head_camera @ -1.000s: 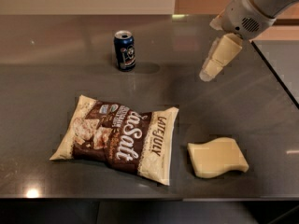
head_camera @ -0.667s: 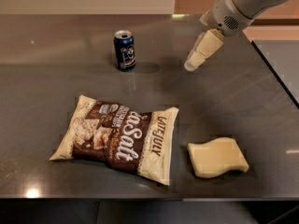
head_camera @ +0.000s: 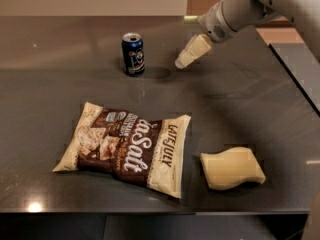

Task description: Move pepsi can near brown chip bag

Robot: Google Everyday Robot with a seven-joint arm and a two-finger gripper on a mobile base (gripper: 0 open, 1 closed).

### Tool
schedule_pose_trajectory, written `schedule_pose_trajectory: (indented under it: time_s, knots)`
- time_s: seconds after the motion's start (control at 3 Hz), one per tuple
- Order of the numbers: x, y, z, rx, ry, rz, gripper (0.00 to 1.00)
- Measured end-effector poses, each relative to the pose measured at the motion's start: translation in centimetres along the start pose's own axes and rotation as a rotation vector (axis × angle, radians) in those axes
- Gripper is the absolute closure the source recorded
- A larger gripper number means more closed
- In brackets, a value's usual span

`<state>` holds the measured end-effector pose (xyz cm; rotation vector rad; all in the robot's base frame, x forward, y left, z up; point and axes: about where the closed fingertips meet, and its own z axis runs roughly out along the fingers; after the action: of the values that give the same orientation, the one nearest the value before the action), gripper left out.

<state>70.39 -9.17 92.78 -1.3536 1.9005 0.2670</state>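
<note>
My claw [head_camera: 182,60] hangs over the back part of the dark table [head_camera: 240,104], to the right of the can [head_camera: 133,54] and apart from it. Its pale tip points down and to the left, toward the can. It is fully open, and it has hold of nothing. My arm [head_camera: 240,9] comes in from the upper right corner.

The can stands upright near the back of the table, dark blue with a silver top, its round logo facing forward. It touches nothing. The chip bag [head_camera: 127,148] lies flat toward the front edge, well apart from the can. It is cream at the ends and dark brown in the middle, with white script across it. Just to the right of the bag lies a pale yellow wavy sponge [head_camera: 231,168], close to the bag but not touching it
</note>
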Motion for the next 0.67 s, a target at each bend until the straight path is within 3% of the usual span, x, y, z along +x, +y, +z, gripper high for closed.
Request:
schedule_pose_trajectory:
  time_s: [0.67]
  knots:
    - [-2.9, -2.2, 6.3, 0.013, -0.136, 0.067, 0.00]
